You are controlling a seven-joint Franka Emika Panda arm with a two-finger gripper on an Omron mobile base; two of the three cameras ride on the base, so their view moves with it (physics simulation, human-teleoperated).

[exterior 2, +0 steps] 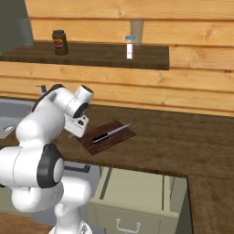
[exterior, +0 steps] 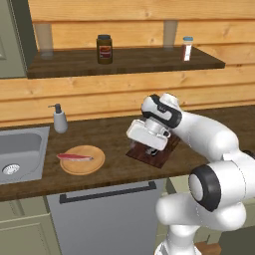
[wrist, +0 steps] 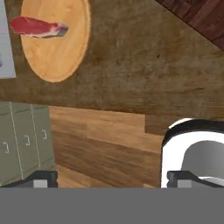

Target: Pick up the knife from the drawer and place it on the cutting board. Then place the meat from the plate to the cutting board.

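The knife (exterior 2: 111,132), silver blade and black handle, lies across the dark reddish-brown cutting board (exterior 2: 119,137) on the counter. The red-pink meat (exterior: 74,157) rests on the round tan plate (exterior: 92,164), left of the board (exterior: 169,147). My gripper (exterior: 151,148) hangs open and empty just above the board's left end, and part of the board is hidden behind it. In the hand view its fingertips (wrist: 41,179) stand wide apart, with the meat (wrist: 38,27) on the plate (wrist: 57,57) at upper left. The pale grey-green drawer (exterior 2: 137,194) stands pulled open below the counter.
A steel sink (exterior: 20,149) and a soap dispenser (exterior: 60,119) sit left of the plate. On the shelf above stand a dark jar (exterior: 104,49) and a small shaker (exterior: 187,48). A grey panel with a long dark bar handle (exterior: 107,191) is under the counter.
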